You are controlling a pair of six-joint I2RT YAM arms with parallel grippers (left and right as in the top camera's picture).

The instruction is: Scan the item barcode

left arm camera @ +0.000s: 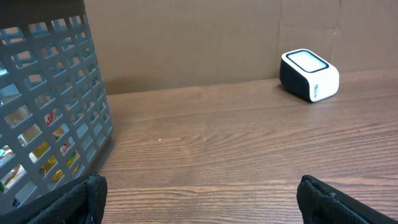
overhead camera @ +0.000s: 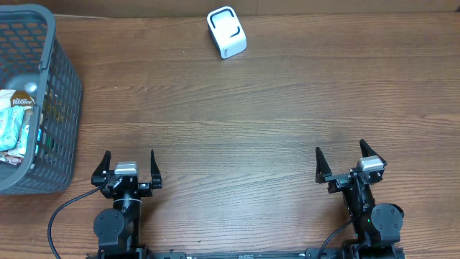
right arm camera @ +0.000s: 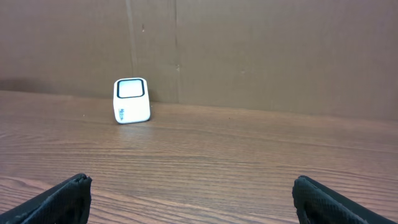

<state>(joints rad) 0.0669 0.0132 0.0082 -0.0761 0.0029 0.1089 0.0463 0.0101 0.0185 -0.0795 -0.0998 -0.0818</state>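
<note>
My left jaws stand wide apart, gripping nothing, low over the brown wood-grain counter [overhead camera: 237,122]. My right jaws are spread just as wide, equally bare. Past my left side stands a grey plastic lattice basket [overhead camera: 65,93] with pale wrapped packets [overhead camera: 13,119] lying inside (I can't read any labels). Well apart from it, at the counter's far edge by the cardboard wall, stands the small white box-shaped scanner [overhead camera: 226,32], window upward.

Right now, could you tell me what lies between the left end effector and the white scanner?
Only bare wooden table lies between the left end effector and the scanner, as the overhead view shows.
</note>
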